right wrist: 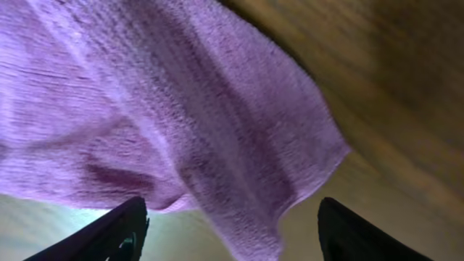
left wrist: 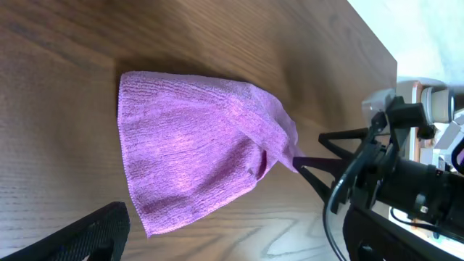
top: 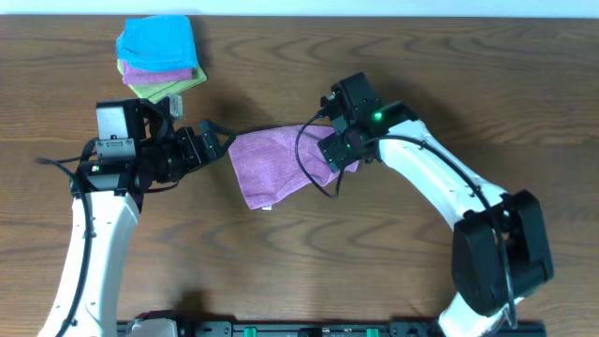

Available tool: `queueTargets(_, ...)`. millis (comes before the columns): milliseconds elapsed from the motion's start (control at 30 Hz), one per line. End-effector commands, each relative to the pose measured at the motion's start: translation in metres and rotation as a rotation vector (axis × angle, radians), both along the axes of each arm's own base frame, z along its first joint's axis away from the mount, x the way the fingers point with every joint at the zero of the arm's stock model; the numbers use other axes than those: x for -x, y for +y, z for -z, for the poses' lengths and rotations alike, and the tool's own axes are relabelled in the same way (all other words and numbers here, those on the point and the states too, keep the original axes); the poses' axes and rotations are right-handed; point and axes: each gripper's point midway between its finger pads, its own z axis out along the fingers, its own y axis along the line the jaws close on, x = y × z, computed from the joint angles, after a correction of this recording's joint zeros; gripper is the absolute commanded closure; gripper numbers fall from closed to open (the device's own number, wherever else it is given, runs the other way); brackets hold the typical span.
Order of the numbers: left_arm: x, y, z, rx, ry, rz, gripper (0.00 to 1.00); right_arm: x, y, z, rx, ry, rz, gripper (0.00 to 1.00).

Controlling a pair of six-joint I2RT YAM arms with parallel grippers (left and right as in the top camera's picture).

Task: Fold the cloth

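Observation:
The lilac cloth (top: 276, 164) lies loosely folded and rumpled on the wooden table (top: 374, 271), with a small white tag (top: 267, 206) at its near corner. My left gripper (top: 222, 145) is open just off the cloth's left edge. In the left wrist view the cloth (left wrist: 196, 145) lies ahead of the spread fingers (left wrist: 232, 246), not between them. My right gripper (top: 342, 150) is over the cloth's right end. In the right wrist view its fingers (right wrist: 232, 235) are wide apart, and a drooping cloth corner (right wrist: 217, 130) sits between them without being pinched.
A stack of folded cloths (top: 159, 56), blue on top, then purple and green, sits at the back left behind the left arm. The right arm (left wrist: 391, 181) shows at the right of the left wrist view. The table's far edge runs along the top.

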Motion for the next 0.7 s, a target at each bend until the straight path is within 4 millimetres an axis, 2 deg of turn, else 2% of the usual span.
queueTargets(0, -0.005, 0.001, -0.010, -0.006, -0.036, 0.007, 0.05, -0.007, -0.013, 0.009, 0.061, -0.005, -0.028, 0.26)
queueTargets(167, -0.005, 0.002, -0.010, -0.009, -0.038, 0.009, 0.05, -0.003, -0.013, 0.013, 0.053, 0.020, -0.031, 0.27)
queueTargets(400, -0.005, 0.002, -0.010, -0.013, -0.042, 0.013, 0.05, 0.008, -0.003, 0.015, 0.000, 0.069, -0.097, 0.28)
queueTargets(600, -0.005, 0.002, -0.009, -0.015, -0.042, 0.011, 0.05, 0.011, -0.002, 0.032, 0.004, 0.114, -0.106, 0.32)
queueTargets(667, -0.005, 0.002, -0.009, -0.015, -0.042, 0.011, 0.05, 0.012, -0.002, 0.039, 0.009, 0.127, -0.105, 0.37)
